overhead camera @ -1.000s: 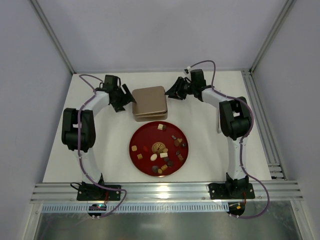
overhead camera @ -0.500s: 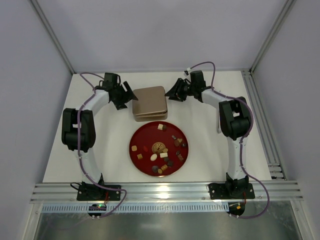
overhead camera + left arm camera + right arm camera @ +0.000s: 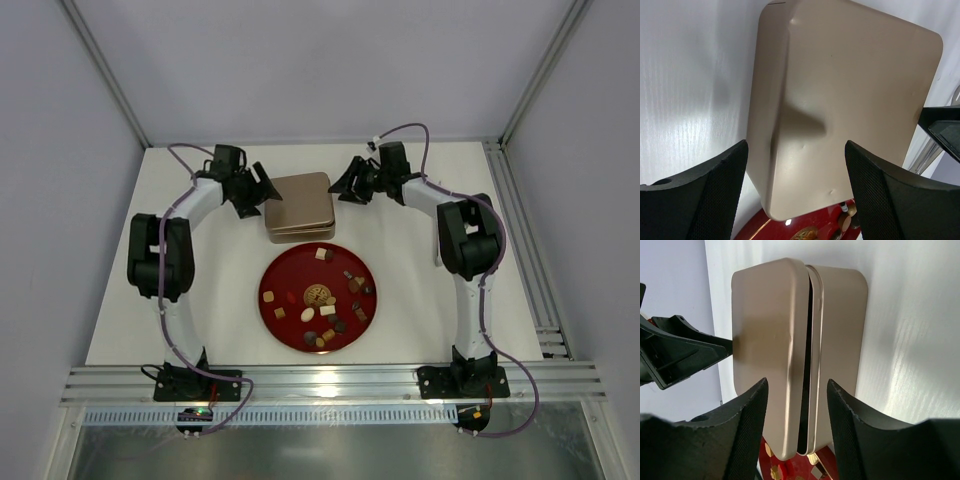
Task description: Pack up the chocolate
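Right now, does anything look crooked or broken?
The rounded tan metal lid sits shifted off its matching tin base behind the round red plate, a dark gap between them, and its top is dented.

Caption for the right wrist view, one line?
Open right claw facing the gold tin, its lid sitting slightly ajar.

We see the tin [image 3: 299,206] toward the table's [image 3: 400,320] far edge, hemmed in by the left gripper [image 3: 262,190] on one side and the right gripper [image 3: 343,190] on the other, both with fingers spread. The red plate [image 3: 285,270], strewn with chocolate [image 3: 319,294], lies just in front of the tin and blocks the near approach. We find bare table along the left and right edges and at both near corners.
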Robot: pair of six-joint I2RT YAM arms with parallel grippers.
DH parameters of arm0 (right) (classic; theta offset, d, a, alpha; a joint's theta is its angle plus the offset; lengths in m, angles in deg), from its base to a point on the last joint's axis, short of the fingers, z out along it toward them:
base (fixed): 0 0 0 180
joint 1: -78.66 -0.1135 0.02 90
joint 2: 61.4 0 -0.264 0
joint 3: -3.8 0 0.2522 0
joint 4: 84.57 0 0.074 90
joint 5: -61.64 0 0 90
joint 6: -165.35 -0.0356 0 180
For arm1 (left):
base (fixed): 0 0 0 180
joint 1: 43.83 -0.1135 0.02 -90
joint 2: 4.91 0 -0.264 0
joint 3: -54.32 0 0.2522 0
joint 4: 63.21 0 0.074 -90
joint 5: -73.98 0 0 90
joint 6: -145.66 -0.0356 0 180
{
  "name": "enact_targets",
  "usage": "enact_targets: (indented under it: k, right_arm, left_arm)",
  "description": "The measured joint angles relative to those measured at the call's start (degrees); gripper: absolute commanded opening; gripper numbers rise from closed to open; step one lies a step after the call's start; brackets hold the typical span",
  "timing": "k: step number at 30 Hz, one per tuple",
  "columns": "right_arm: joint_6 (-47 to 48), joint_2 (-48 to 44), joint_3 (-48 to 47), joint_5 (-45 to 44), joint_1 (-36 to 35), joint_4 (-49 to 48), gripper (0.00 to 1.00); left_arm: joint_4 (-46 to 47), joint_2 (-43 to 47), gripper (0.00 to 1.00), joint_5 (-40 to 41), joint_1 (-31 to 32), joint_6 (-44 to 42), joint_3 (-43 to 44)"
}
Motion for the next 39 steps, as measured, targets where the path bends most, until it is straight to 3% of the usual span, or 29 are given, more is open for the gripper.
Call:
enact_targets:
  k: [23,39]
  right_arm:
    - [5.97,0.35,-5.4,-4.87,-2.51,7.85,0.53]
    - [8.24,0.94,-5.88,-7.63,-3.63,9.49,0.43]
  left_arm:
    - [-0.5,-1.75,0.75,0.37,2.16,-2.75,4.68]
    - [-2.1,-1.81,0.75,1.38,2.51,-4.0,4.76]
